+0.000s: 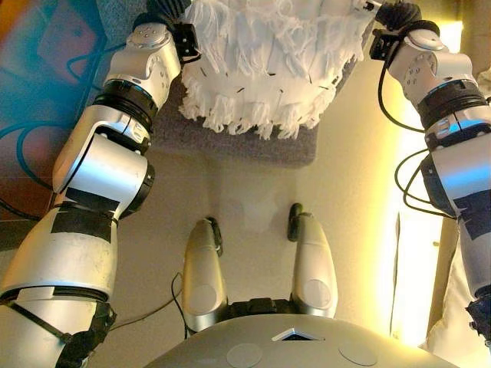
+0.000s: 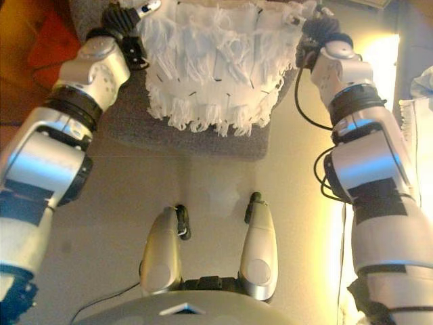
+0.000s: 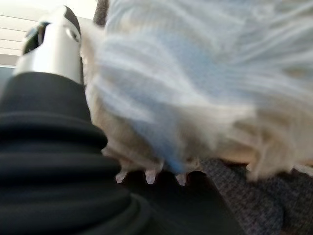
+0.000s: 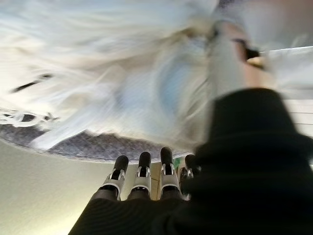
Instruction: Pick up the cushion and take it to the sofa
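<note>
The cushion [image 1: 268, 61], white and shaggy with fringed tassel edges, lay on a grey coarse-woven sofa [image 1: 230, 142] seat. The left hand [image 3: 54, 49] pressed against its one side and the right hand [image 4: 142, 178] against the other, fingers straight beneath the fringe. Neither hand was curled round it. The floor [image 1: 253, 192] was smooth and pale.

The cushion [image 1: 268, 61] is white, covered with shaggy fringes, and it has small black dashes scattered over it. The sofa [image 1: 230, 142] under it is dark grey with a fine speckled weave. The floor [image 1: 253, 199] is pale beige, and a strip at the right side is bright yellow-white. On the left there is something orange-red [image 2: 51, 40].
</note>
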Tool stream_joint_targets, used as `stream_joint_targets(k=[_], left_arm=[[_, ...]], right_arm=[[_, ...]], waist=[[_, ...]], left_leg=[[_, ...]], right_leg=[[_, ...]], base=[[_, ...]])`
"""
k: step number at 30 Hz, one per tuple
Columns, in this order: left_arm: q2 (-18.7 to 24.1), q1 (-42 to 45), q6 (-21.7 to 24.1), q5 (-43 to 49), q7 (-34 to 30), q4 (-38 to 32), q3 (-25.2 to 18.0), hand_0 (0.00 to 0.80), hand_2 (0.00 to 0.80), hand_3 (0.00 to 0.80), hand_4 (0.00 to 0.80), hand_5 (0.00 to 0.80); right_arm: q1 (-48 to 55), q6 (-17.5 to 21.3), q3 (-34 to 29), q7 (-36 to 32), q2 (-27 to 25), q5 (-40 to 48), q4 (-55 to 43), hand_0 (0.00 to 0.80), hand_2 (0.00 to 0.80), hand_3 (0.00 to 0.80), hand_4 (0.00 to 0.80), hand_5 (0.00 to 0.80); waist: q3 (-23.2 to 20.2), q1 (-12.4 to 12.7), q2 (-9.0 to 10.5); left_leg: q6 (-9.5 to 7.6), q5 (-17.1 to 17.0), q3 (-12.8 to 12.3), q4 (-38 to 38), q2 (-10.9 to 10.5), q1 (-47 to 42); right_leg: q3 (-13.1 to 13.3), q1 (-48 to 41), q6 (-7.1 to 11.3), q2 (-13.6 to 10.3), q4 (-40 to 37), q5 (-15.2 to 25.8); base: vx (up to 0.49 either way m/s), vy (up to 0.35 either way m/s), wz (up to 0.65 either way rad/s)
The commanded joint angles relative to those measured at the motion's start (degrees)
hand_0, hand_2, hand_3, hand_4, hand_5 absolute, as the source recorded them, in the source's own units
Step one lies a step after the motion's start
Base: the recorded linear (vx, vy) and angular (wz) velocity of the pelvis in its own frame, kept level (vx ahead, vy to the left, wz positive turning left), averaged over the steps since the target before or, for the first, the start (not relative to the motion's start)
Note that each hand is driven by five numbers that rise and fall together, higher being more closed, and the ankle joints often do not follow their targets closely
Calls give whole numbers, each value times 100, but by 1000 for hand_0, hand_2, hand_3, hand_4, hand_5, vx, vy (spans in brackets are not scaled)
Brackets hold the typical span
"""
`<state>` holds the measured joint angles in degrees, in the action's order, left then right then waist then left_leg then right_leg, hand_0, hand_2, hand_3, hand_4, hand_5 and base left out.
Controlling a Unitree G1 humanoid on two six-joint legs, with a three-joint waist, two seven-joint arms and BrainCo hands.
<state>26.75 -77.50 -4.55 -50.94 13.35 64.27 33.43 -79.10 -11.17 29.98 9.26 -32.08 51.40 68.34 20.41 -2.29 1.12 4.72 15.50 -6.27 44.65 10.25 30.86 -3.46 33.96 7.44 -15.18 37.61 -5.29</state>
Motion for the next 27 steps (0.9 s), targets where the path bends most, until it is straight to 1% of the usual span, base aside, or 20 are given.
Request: stream_joint_targets(k=[1,6,9,11,13,16,19,21,25,26,27], left_arm=[[531,-791,602,-137,-12,336,-3,0,0,0,0,0],[799,-811,773,-78,50,421,-78,0,0,0,0,0],[997,-793,1046,185,364,516,-132,0,0,0,0,0],[1212,-766,1188,318,518,567,-137,0,0,0,0,0],[1367,-743,1336,459,575,563,-160,0,0,0,0,0],[1584,-695,1459,393,668,494,-172,0,0,0,0,0],[1685,-669,1531,369,699,405,-227,0,0,0,0,0],[1728,-594,1627,300,603,259,-265,0,0,0,0,0],[1856,-199,1711,171,264,-351,-452,0,0,0,0,0],[1924,76,1791,79,104,-767,-574,0,0,0,0,0],[1980,363,1783,51,84,-1153,-726,0,0,0,0,0]], right_arm=[[-475,415,-52,9,-168,226,158,0,0,0,0,0],[-456,437,-57,60,-282,297,222,0,0,0,0,0],[-408,465,-78,35,-357,303,264,0,0,0,0,0],[-334,456,-81,-12,-481,262,246,0,0,0,0,0],[-261,465,-88,-51,-567,252,193,0,0,0,0,0],[-160,470,-88,-147,-720,266,138,0,0,0,0,0],[-82,509,-100,-188,-782,279,62,0,0,0,0,0],[1,589,-126,-231,-823,267,-93,0,0,0,0,0],[380,800,-298,-239,-982,400,-739,0,0,0,0,0],[654,898,-451,-170,-1070,437,-1155,0,0,0,0,0],[948,923,-615,-81,-1152,447,-1569,0,0,0,0,0]], waist=[[-404,41,-101],[-449,93,-105],[-484,120,-102],[-539,143,-90],[-570,155,-80],[-647,183,-68],[-710,197,-66],[-753,202,-61],[-868,209,-39],[-895,219,-34],[-940,221,-24]], left_leg=[[518,-783,336,-992,175,76],[511,-880,318,-1250,144,-94],[505,-953,318,-1430,126,-227],[508,-1017,318,-1592,101,-348],[501,-1061,325,-1719,74,-443],[486,-1116,338,-1889,34,-574],[466,-1147,344,-2016,11,-712],[455,-1171,343,-2110,-6,-816],[429,-1251,359,-2324,-50,-1010],[427,-1235,369,-2387,-67,-1115],[419,-1290,377,-2493,-97,-1168]], right_leg=[[-14,-676,415,-499,-463,-92],[-106,-826,417,-512,-660,-60],[-152,-932,416,-508,-792,-37],[-196,-1046,411,-499,-949,-7],[-227,-1130,404,-485,-1070,17],[-284,-1272,388,-456,-1262,54],[-329,-1402,364,-416,-1381,62],[-357,-1498,354,-383,-1464,68],[-419,-1699,334,-326,-1718,151],[-441,-1808,325,-288,-1804,144],[-462,-1872,319,-257,-1928,200]], base=[[0,0,0],[0,0,0],[17,-9,7],[41,-26,5],[35,-24,4],[26,-21,4],[11,-7,1],[0,0,0],[17,-14,3],[20,-18,8],[53,-29,5]])
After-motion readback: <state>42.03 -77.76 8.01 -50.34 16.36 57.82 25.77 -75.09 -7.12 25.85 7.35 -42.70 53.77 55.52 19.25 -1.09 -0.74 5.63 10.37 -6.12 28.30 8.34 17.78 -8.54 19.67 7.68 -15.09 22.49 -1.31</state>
